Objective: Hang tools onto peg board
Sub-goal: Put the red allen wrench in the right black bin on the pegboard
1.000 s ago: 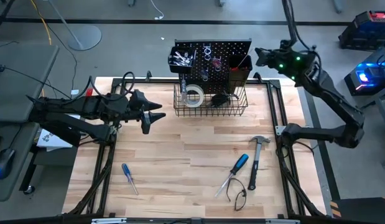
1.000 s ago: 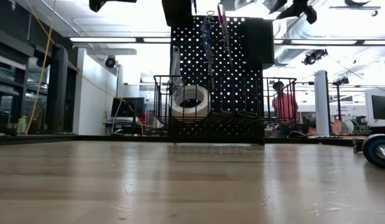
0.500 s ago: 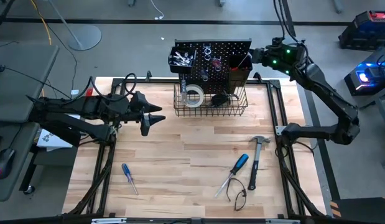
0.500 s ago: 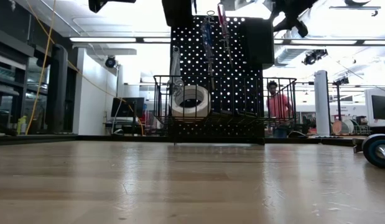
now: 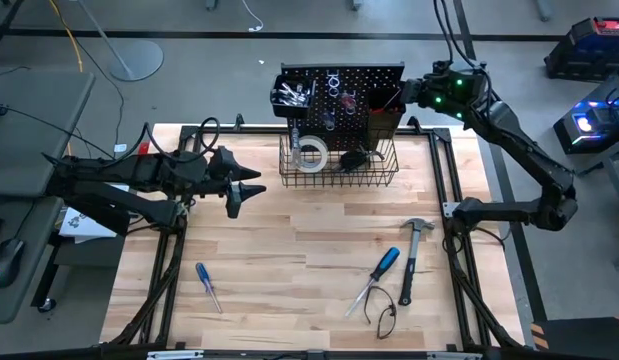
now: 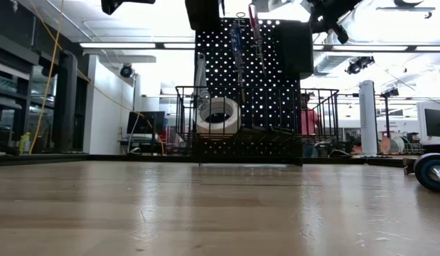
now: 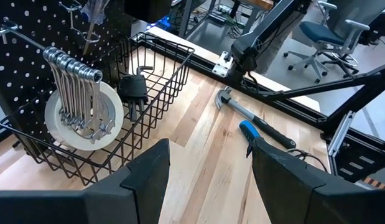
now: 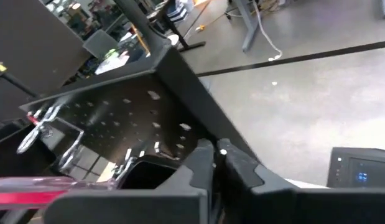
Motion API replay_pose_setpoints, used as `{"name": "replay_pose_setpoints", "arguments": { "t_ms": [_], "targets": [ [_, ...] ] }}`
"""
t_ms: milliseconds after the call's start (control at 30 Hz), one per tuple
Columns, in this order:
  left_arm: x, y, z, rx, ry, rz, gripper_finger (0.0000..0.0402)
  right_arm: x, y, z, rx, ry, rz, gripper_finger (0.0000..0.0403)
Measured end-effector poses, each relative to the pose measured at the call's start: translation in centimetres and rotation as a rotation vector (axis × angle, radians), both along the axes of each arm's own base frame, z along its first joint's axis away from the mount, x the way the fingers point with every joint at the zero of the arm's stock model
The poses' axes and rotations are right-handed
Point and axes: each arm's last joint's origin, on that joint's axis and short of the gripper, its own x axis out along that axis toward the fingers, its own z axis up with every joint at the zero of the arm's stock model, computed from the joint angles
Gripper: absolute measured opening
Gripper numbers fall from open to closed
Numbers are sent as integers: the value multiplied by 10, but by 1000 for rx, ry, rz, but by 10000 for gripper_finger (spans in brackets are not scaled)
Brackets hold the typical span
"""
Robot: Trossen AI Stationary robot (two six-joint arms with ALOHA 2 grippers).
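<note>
Right gripper reaches to the peg board's three o'clock edge, fingers pressed together; left gripper hovers at nine o'clock over the desk, fingers spread

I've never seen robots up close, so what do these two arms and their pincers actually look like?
Both arms are dark, jointed tubes. The right gripper carries small green lights behind it; the left gripper ends in two flat, angular black fingers. Black cables trail off both arms.

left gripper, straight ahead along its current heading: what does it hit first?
Likely the bare tabletop toward the right side of the frame. The open left gripper points past the wire basket, with the white tape roll and hung wrenches off to the left. Depth is uncertain.
</note>
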Motion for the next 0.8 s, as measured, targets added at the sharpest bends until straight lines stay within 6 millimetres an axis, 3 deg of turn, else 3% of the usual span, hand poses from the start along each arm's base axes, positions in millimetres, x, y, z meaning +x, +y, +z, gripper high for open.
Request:
{"name": "replay_pose_setpoints", "arguments": {
  "t_ms": [267,800],
  "targets": [
    [0,0,0,1,1,1,209,-3,8,8,-6,-68,49,2],
    [-1,-1,5,2,-22,-30,209,-36,44,48,-211,-283,29,1]
  ]
}}
